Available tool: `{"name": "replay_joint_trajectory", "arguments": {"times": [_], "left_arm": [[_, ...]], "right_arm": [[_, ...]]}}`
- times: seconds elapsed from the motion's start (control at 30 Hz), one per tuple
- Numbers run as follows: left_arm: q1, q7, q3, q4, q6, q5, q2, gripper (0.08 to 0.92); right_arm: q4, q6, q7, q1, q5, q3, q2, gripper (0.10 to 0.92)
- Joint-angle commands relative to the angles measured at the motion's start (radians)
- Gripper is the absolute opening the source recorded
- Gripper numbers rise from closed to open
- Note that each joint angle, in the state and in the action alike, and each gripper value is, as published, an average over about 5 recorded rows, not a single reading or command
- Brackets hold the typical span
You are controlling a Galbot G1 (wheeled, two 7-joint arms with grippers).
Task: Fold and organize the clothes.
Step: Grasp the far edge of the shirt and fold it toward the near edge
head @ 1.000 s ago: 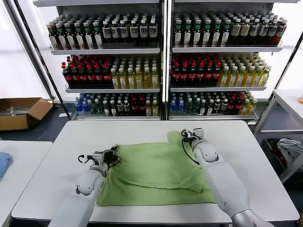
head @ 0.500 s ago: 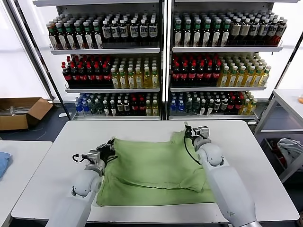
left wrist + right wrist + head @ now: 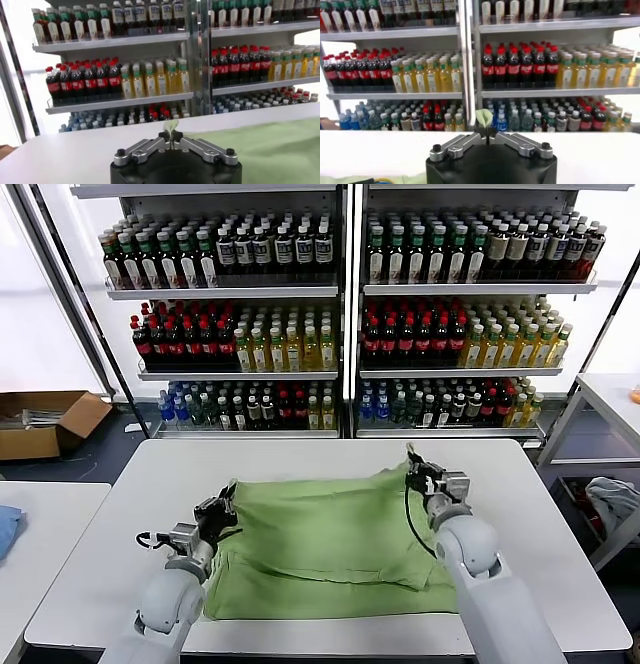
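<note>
White tabletop (image 3: 120, 524) fills the near ground of the head view, with the light green short-sleeved polo shirt of soft fabric (image 3: 330, 544) spread across its middle. Nearest the robot, at 6 o'clock, the shirt's lower layer lies flat along the table's front edge, with a folded upper layer over it.

At about 10 o'clock the left gripper (image 3: 213, 517) sits at the shirt's far left corner, its jaws pressed together on a small tuft of green fabric; the left wrist view shows that tuft poking up between the closed tips (image 3: 171, 136). At about 2 o'clock the right gripper (image 3: 428, 481) holds the shirt's far right corner the same way, jaws pinched on a sliver of cloth that stands up between them in the right wrist view (image 3: 484, 129). The raised far edge of the shirt runs between the two grippers, sagging a little in the middle.

Both grips are thin, only a bit of cloth in each. If the arms pull apart or move at different speeds, the soft fabric could slip out of one pinch and the fold would collapse crooked. The lower layer may also drag across the smooth table and bunch up.

Farther off, at 9 o'clock, a blue cloth (image 3: 6, 529) lies on a side table, and a brown cardboard box (image 3: 45, 422) sits on the floor at 10 o'clock. Beyond the table, at 12 o'clock, stand white shelves of coloured drink bottles (image 3: 350, 324).
</note>
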Motion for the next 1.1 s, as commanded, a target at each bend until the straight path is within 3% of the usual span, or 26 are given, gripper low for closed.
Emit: {"name": "replay_joint_trajectory", "arguments": {"times": [0.03, 0.4, 0.8, 1.1], "left_arm": [[0.191, 0.003, -0.040, -0.117, -0.016, 0.048, -0.016, 0.089], [0.323, 0.017, -0.031, -0.158, -0.044, 0.134, -0.048, 0.089], [0.300, 0.037, -0.045, -0.074, -0.046, 0.161, -0.048, 0.089], [0.316, 0.056, -0.033, -0.094, -0.047, 0.196, -0.041, 0.089]], "right_arm": [[0.257, -0.014, 0.053, -0.312, 0.001, 0.114, -0.015, 0.106], [0.308, 0.000, 0.077, -0.496, -0.005, 0.160, -0.025, 0.106], [0.207, 0.015, 0.098, -0.478, -0.065, 0.100, 0.000, 0.106], [0.163, 0.017, 0.089, -0.459, -0.089, 0.083, -0.004, 0.106]]}}
